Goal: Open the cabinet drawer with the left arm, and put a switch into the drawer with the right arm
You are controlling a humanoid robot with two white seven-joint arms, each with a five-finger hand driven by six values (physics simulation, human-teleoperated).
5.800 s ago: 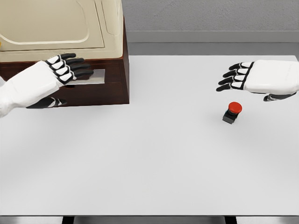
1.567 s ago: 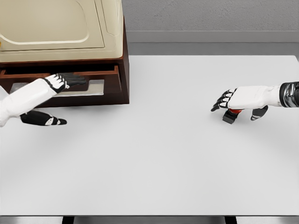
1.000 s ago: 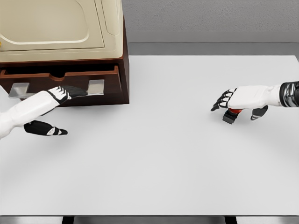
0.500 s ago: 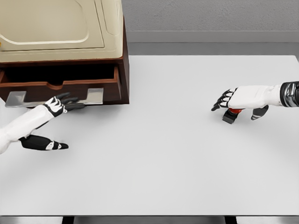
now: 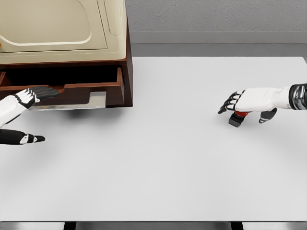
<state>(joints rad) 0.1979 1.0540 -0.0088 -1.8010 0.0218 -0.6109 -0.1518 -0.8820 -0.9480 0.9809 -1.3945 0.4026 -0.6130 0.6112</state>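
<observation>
Fingers (image 5: pixel 229 101) of right hand (image 5: pixel 249 101) curl over switch (image 5: pixel 237 118) | red cap, black base | left hand (image 5: pixel 21 98) open at drawer (image 5: pixel 91 87)

cabinet (image 5: pixel 125 72): dark brown, cream top | switch (image 5: pixel 237 118): red cap, black base | table (image 5: pixel 163 158): white | hands: white, black fingers

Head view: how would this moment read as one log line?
dark wooden drawer: open | left hand: at drawer front, empty | right hand: over red-topped switch | white table
</observation>
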